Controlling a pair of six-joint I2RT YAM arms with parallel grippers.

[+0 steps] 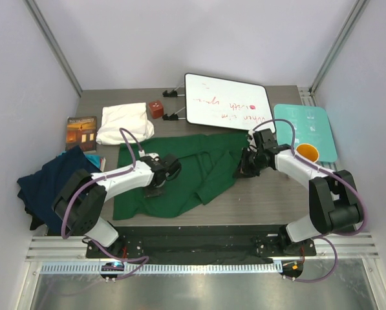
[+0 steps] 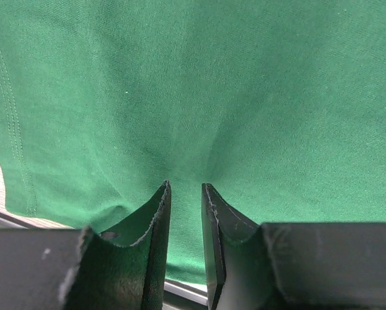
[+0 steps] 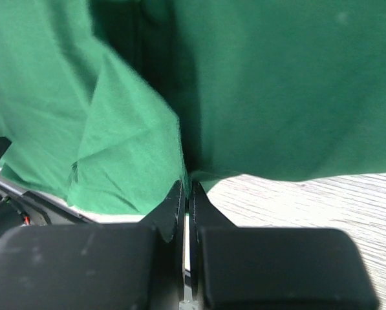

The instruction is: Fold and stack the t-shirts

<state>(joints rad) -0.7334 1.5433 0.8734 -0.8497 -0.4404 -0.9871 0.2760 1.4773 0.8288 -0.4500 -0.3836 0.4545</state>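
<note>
Green shirt point(image 1: 199, 171) lies spread mid-desk point(image 1: 264, 200), reaching toward the near edge. Right tool point(image 3: 186, 187) is clamped tight on just a sliver of its right-hand border, a thin bite that could slip on the lift. Left tool point(image 2: 185, 187) stands narrow, tips in the cloth, grip unclear. Any drag there would bunch the fold.

Three t-shirts point(image 1: 180, 187) point(image 1: 47, 184) point(image 1: 123, 123) (one green), two boards point(image 1: 225, 103) point(image 1: 309, 126), two books point(image 1: 81, 131), one mug point(image 1: 307, 153)

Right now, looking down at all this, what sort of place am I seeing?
Probably a robotics test booth, not a home: plain white walls fence in one small table, a left arm and a right arm are bolted at its near edge, and a green t-shirt lies spread between them.
</note>
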